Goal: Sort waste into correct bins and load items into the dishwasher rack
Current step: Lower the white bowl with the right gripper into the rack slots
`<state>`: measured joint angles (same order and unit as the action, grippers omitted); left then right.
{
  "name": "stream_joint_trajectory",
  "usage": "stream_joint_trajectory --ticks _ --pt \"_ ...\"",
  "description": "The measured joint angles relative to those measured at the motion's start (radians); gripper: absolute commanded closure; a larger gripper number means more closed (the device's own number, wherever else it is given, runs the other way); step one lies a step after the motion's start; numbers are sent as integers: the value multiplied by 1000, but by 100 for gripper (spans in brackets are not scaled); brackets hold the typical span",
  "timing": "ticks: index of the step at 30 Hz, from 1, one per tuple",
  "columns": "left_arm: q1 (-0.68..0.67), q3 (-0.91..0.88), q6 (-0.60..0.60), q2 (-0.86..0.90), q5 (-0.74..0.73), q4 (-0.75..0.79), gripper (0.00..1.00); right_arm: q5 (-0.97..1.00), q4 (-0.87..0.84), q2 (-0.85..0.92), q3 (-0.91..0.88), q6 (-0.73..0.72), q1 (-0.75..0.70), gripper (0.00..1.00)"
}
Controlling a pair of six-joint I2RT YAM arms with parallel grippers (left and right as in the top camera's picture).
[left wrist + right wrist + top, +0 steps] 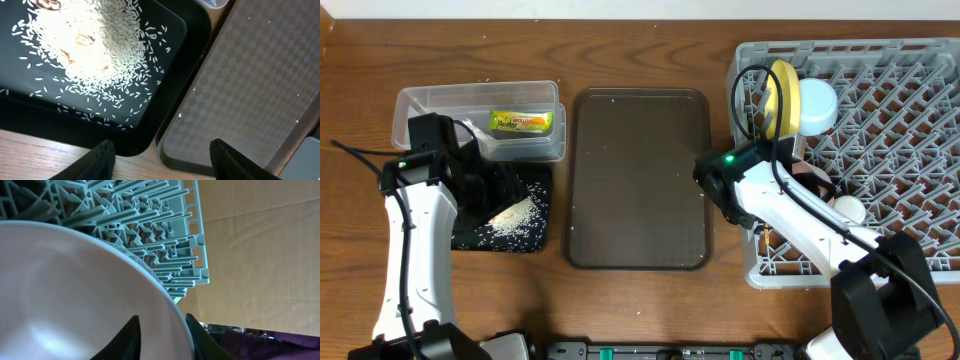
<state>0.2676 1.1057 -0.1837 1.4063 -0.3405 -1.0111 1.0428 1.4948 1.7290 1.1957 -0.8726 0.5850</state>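
Note:
The yellow-green snack wrapper (521, 122) lies in the clear tub (420, 103). White rice crumbs (515, 214) are heaped in the black tray (470, 238); they also show in the left wrist view (95, 45). My left gripper (485, 185) is open and empty (160, 152) above the tray's corner. My right gripper (162, 317) is partly open around the rim of the white bowl (75, 290) over the grey dishwasher rack (900, 150). The yellow plate (782, 95) and light blue bowl (817, 105) stand in the rack, and the small white cup (850, 208) sits there too. The chopsticks are not in view.
The large brown serving tray (640, 180) lies between the black tray and the rack, close beside the black tray (250, 75). The rack's pegs (150, 225) stand right behind the white bowl. Bare wooden table surrounds everything.

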Motion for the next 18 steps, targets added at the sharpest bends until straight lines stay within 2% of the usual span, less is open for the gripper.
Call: stream_joint_trajectory --ticks 3,5,7,18 --pt "0 0 0 0 0 0 36 -10 0 0 0 0 1 73" --pt "0 0 0 0 0 0 36 -9 3 0 0 2 1 88" --pt "0 0 0 0 0 0 36 14 16 -2 0 -3 1 99" --pt "0 0 0 0 0 0 36 18 35 -11 3 -61 1 99"
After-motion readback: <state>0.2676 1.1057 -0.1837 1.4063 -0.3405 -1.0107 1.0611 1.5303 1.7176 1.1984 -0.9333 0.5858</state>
